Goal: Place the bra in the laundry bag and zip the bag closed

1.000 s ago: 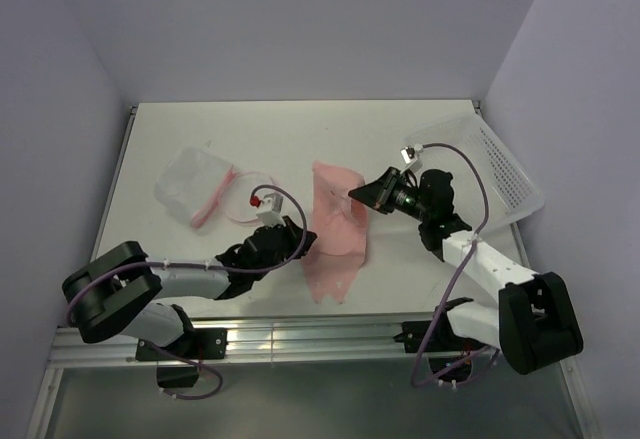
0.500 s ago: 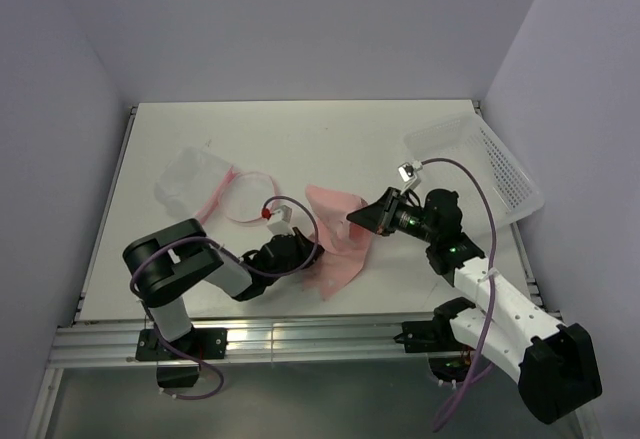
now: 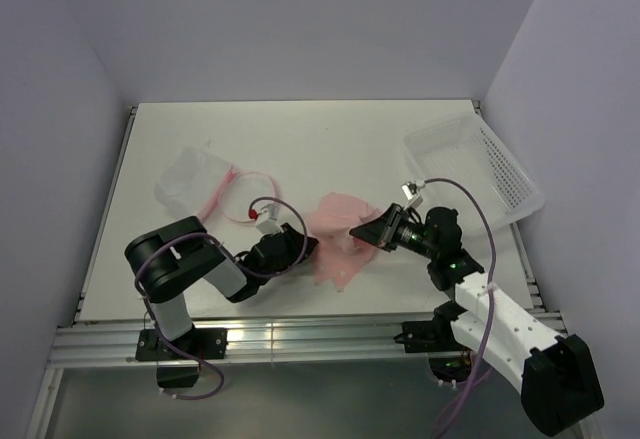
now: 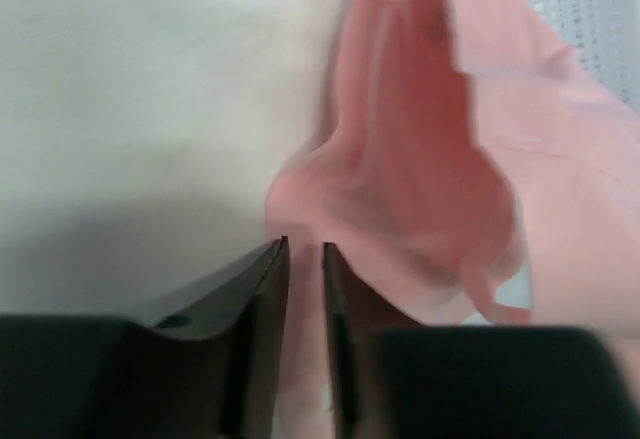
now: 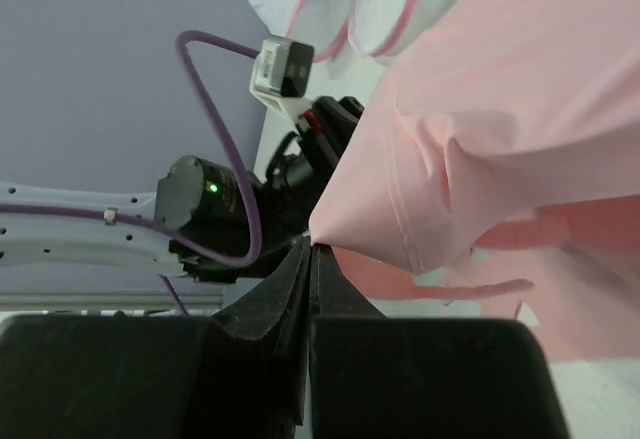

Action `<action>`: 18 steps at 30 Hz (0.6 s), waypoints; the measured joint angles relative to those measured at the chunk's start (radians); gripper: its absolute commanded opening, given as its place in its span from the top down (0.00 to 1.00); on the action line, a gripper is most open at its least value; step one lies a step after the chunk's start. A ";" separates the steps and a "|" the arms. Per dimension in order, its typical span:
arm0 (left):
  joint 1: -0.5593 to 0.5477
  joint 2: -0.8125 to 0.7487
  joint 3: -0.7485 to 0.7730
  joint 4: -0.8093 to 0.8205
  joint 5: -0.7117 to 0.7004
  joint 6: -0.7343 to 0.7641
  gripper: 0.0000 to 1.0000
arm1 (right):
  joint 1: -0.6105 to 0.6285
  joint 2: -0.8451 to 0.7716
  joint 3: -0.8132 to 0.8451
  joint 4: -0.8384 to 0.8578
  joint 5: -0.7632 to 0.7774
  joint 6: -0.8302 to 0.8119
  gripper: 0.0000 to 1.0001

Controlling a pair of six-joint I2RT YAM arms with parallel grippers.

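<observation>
The left gripper [image 4: 305, 251] is opening at one edge of the soft light-pink fabric bra [image 3: 335, 217], and the right gripper [image 5: 310, 247] pinches a corner from the opposite side. The garment is bunched between them near the front of the white table [image 3: 300, 139]. The round translucent white mesh laundry bag [image 3: 190, 181] with a pink zipper rim lies well apart, to the left.
</observation>
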 measured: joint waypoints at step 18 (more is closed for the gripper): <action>0.004 -0.542 -0.169 -0.268 -0.037 0.054 0.22 | 0.181 0.104 -0.173 -0.109 0.094 0.014 0.33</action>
